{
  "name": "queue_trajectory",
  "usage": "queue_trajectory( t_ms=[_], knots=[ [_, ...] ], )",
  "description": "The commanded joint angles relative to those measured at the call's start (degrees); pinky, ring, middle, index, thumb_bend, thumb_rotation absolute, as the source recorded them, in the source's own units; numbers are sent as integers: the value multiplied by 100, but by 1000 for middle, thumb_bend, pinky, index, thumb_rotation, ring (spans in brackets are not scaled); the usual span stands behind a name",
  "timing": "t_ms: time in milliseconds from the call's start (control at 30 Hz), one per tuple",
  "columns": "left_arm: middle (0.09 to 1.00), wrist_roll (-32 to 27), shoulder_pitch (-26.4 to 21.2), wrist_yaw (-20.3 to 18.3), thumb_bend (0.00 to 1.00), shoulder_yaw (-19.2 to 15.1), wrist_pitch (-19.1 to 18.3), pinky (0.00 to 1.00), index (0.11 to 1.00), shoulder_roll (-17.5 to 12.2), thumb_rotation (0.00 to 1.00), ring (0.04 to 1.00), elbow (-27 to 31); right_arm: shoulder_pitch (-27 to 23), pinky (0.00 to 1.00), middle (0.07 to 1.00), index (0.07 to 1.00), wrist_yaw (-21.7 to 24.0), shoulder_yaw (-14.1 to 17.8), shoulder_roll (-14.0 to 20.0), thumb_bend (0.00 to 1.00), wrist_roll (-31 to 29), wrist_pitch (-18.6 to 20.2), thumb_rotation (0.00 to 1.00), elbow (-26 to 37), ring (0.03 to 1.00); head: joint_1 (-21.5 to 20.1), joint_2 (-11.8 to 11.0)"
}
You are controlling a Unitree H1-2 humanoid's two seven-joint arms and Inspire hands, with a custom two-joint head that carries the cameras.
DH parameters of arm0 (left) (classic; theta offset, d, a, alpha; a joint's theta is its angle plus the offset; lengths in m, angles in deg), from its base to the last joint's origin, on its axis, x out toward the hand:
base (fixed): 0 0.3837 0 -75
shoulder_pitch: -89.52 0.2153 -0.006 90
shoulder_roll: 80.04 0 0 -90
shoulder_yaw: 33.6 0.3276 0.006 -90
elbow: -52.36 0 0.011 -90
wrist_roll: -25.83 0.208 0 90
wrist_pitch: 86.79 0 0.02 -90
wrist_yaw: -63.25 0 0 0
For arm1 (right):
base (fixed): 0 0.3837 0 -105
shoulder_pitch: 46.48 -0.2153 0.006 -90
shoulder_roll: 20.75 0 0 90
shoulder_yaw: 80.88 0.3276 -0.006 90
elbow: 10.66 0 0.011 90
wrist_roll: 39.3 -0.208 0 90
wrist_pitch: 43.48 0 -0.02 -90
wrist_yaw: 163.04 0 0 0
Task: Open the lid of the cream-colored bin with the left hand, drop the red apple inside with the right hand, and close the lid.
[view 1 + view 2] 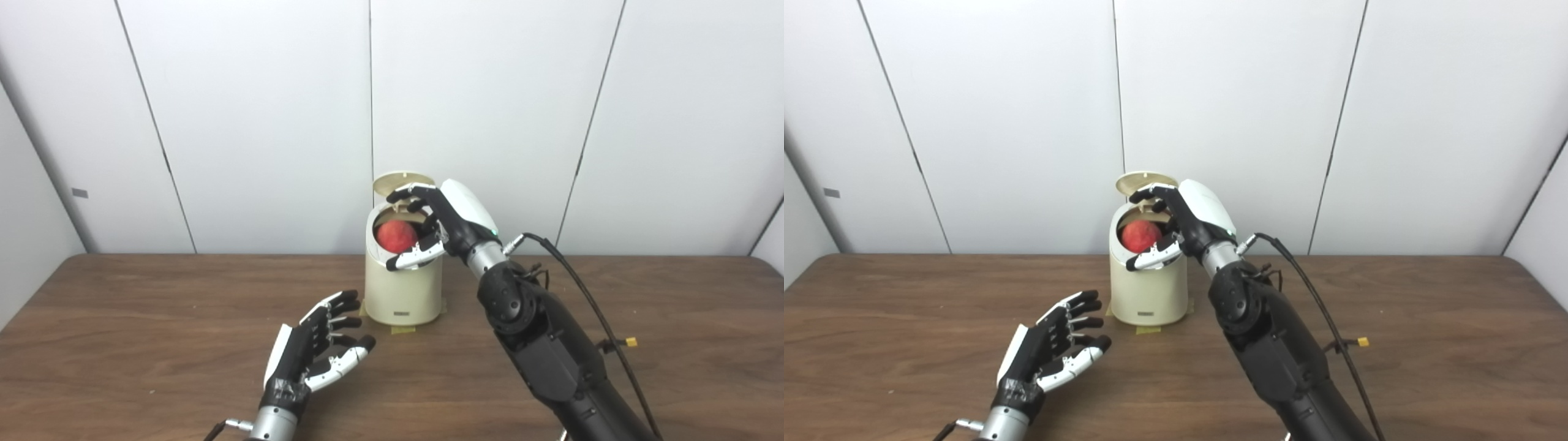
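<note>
The cream-colored bin (401, 294) stands at the middle of the table, near the back, its round lid (401, 180) tipped up behind the opening. The red apple (396, 236) sits in the bin's mouth. My right hand (438, 223) reaches over the rim from the right and has let go of the apple, fingers curved above it and thumb below at the front edge. My left hand (318, 349) hovers low over the table in front and to the left of the bin. It is open, fingers apart, and touches neither bin nor lid.
Strips of tape (403, 329) fix the bin's base to the brown wooden table (153, 318). A black cable (588, 294) with a yellow tag loops off my right forearm. White wall panels (257, 122) close off the back.
</note>
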Motion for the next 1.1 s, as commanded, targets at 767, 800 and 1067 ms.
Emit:
queue_trajectory(
  t_ms=[767, 800, 1067],
  knots=[
    [819, -14, -162, 2, 612, 15, 41, 617, 827, 4, 168, 740, 201, 369, 519, 757, 672, -308, 577, 66, 850, -511, -415, 99, 1079, 669, 22, 6],
    [819, -21, -164, -1, 610, 10, 52, 616, 827, -2, 167, 740, 199, 510, 501, 745, 667, -349, 672, 63, 849, -594, -472, 96, 1273, 648, 21, 8],
    [816, -45, -168, 1, 611, -31, 117, 621, 826, -43, 170, 740, 175, 1422, 403, 751, 692, -141, 1168, 310, 798, -1389, -921, 123, 2309, 581, -2, 8]
  ],
)
